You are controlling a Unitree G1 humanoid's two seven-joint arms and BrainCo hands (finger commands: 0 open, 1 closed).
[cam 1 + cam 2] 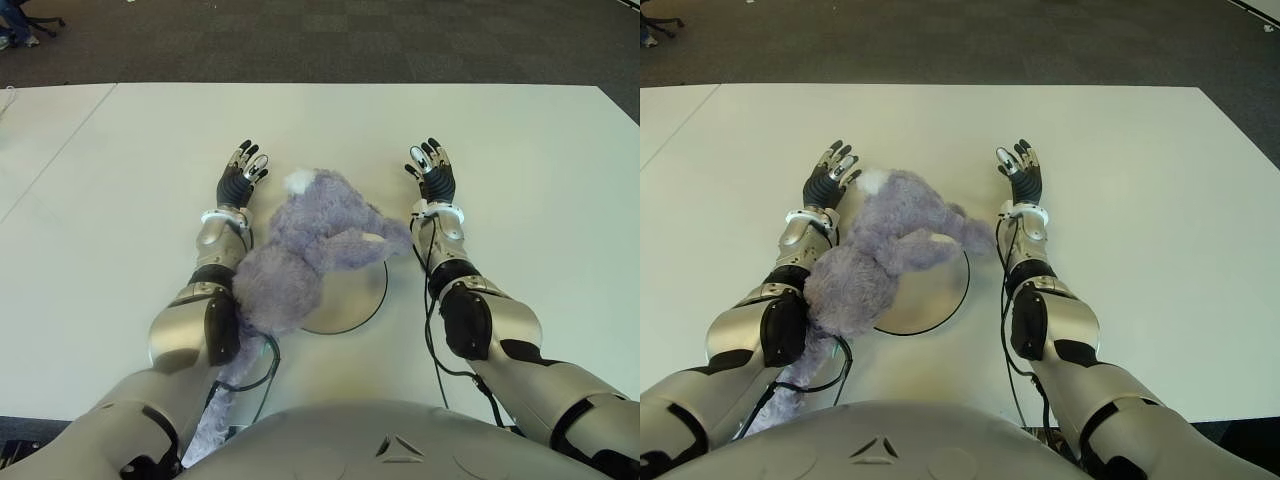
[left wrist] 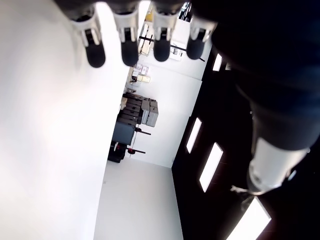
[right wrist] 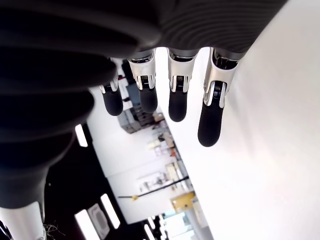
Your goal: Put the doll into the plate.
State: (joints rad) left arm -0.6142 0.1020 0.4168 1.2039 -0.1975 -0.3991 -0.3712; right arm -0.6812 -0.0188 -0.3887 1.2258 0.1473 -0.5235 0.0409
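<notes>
A grey-purple plush doll (image 1: 305, 245) lies across a white round plate (image 1: 355, 300) with a dark rim, in the middle of the white table. Its body leans against my left forearm and one limb hangs off the near table edge. My left hand (image 1: 242, 172) shows just left of the doll's head, fingers stretched out and holding nothing. On the plate's right side my right hand (image 1: 431, 168) is also open, its fingers (image 3: 210, 125) straight. Neither hand touches the doll with its fingers.
The white table (image 1: 520, 180) stretches wide on both sides and beyond the hands. A second white table (image 1: 40, 130) adjoins at the left. Dark carpet (image 1: 350, 40) lies past the far edge, with chair legs (image 1: 30, 25) at the far left.
</notes>
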